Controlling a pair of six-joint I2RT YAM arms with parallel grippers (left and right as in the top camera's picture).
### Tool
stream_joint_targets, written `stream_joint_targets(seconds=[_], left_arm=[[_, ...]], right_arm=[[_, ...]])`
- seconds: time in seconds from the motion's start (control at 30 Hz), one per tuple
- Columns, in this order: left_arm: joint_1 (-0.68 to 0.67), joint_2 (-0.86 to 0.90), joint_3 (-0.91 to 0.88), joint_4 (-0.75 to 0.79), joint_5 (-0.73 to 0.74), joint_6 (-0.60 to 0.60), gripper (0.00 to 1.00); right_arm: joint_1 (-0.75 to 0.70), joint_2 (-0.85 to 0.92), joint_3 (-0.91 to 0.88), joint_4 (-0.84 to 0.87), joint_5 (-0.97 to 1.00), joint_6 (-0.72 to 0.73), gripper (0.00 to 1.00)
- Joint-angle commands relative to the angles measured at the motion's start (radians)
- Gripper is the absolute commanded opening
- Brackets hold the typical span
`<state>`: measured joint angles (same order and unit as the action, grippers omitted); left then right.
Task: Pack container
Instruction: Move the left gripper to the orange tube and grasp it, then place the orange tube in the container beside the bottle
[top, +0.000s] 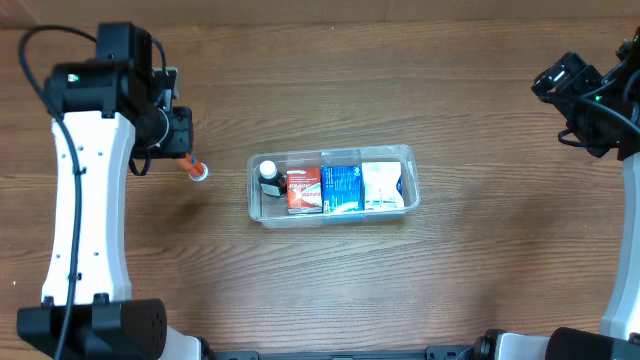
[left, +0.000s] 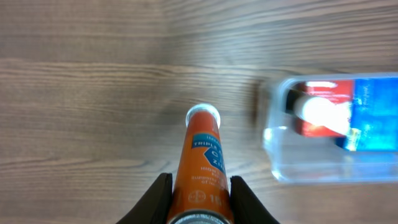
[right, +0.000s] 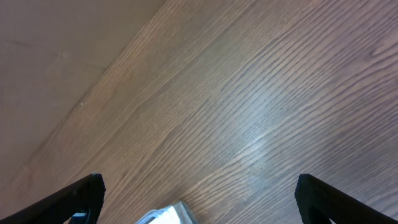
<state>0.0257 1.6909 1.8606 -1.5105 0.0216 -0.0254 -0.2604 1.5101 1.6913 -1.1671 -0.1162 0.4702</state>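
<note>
Your left pincer is clenched on the orange tube, with the container ahead to its right; your right pincer hangs released over the tabletop.

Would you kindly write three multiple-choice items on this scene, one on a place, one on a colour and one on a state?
1. Where is the orange tube?
A. inside the container
B. in the left end effector, left of the container
C. in the right end effector

2. In the container, which colour is the box between the red box and the white pack?
A. green
B. blue
C. yellow

3. How is the right end effector?
A. open and empty
B. shut on a box
C. shut on a bottle

Answers: 1 B, the left wrist view shows its fingers on the tube. 2 B, the blue box shows overhead. 3 A, its fingers stand wide apart with nothing between.
</note>
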Motion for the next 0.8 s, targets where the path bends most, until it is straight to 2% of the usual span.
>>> stream_joint_targets(seconds=[0.0, 0.23, 0.37, 0.53, 0.77], left_arm=[[-0.088, -0.06, 0.158, -0.075, 0.058, -0.007, 0.11], [-0.291, -0.105, 0.169, -0.095, 0.056, -0.063, 0.1], [-0.358, -0.101, 0.133, -0.074, 0.048, -0.092, 0.09], [-0.409, -0.101, -0.016, 0.014, 0.046, -0.103, 0.09], [-0.412, -0.098, -0.172, 0.159, -0.003, -0.113, 0.08]], right_arm=[[0.001, -0.015, 0.003, 0.005, -0.002, -0.006, 1.0], [0.001, -0.015, 0.003, 0.005, -0.001, -0.006, 1.0], [0.001, -0.015, 0.003, 0.005, -0.001, -0.006, 1.0], [0.001, -0.015, 0.003, 0.005, -0.001, -0.006, 1.0], [0.001, -0.015, 0.003, 0.005, -0.001, -0.006, 1.0]])
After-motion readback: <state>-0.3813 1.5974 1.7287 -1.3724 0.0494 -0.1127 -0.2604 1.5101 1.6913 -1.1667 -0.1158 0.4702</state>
